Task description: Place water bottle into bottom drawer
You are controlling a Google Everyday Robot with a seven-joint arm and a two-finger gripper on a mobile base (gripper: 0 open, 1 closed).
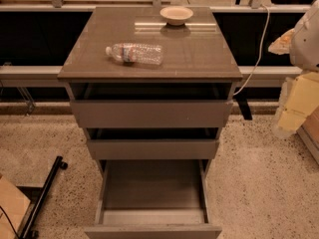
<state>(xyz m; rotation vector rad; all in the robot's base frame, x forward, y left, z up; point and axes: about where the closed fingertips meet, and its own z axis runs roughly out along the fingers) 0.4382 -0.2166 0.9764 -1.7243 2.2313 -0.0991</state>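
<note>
The water bottle (135, 53) lies on its side on the cabinet top (199, 59), left of the middle, with its white cap pointing left. The bottom drawer (152, 188) is pulled far out towards me and its grey-brown inside holds nothing. My gripper (291, 114) hangs at the right edge of the camera view, off to the side of the cabinet, well away from the bottle and the drawer. It holds nothing that I can see.
A shallow beige bowl (176, 15) stands at the back of the cabinet top. The two upper drawers (149, 112) are slightly open. A white cable (259, 49) hangs at the cabinet's right. A black bar (42, 198) lies on the floor at the left.
</note>
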